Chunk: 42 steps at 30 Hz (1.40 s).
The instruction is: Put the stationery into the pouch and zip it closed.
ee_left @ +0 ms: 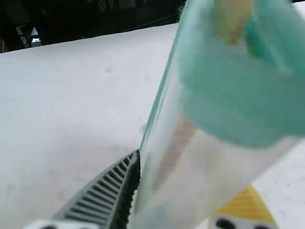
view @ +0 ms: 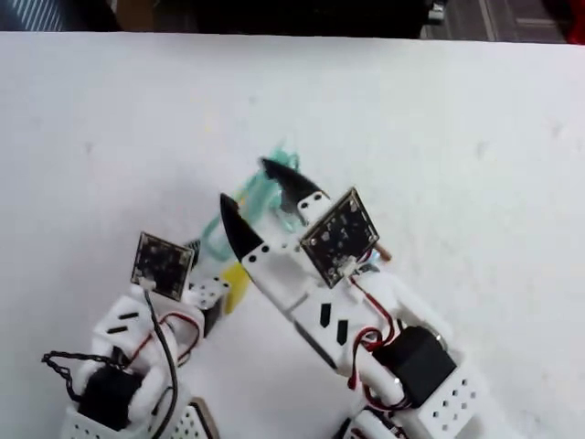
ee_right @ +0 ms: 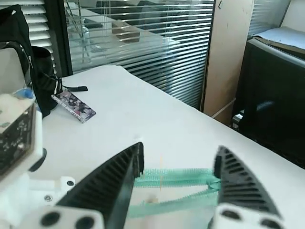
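Sitting just off table centre, toward 10 o'clock in the high view, the pouch (view: 263,194) is clear plastic with a teal zip edge. In the left wrist view the pouch (ee_left: 224,95) stands tilted, raised off the white table (view: 439,119). A pale brownish stick shape (ee_left: 174,148) shows through its wall, possibly a pencil; too blurred to confirm.

Left gripper (view: 224,283), at 7 o'clock of the pouch: fingers pressed on the pouch's near end, with the black ribbed finger (ee_left: 112,193) on one face and the yellow finger (ee_left: 243,207) on the other.

Right gripper (view: 243,179): arm enters from 5 o'clock, and the fingers are spread wide and grip nothing. In the right wrist view the teal zip strip (ee_right: 176,177) runs across the gap between the two black fingers (ee_right: 112,183). Whether the tips touch the strip cannot be told.

Further out in the right wrist view, a black bag (ee_right: 28,62) rests at the table's far edge. A small printed card (ee_right: 74,106) lies just beside it.
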Available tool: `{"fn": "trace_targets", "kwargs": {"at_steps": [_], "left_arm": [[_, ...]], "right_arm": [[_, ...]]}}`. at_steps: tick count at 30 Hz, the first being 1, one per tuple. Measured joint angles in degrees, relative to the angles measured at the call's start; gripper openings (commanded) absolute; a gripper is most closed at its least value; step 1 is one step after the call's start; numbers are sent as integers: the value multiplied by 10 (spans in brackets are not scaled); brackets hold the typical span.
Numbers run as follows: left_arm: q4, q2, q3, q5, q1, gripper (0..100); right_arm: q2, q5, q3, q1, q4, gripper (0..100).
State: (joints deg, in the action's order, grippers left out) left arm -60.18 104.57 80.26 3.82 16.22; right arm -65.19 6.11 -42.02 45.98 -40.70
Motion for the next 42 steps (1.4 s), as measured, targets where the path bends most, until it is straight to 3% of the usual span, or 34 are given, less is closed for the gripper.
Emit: {"fn": "trace_targets", "kwargs": {"at_steps": [9, 18, 23, 31, 42], "left_arm": [[0, 0, 0, 0, 0, 237], [-3, 0, 0, 0, -43, 237], [-3, 0, 0, 0, -52, 237], [14, -9, 0, 46, -120, 237], [14, -10, 0, 49, -128, 237]], "right_arm": [[0, -1, 77, -13, -7, 204], [76, -1, 163, -197, -68, 191], [199, 18, 209, -294, -163, 190], [435, 223, 234, -309, -300, 193], [650, 254, 282, -298, -277, 193]]}}
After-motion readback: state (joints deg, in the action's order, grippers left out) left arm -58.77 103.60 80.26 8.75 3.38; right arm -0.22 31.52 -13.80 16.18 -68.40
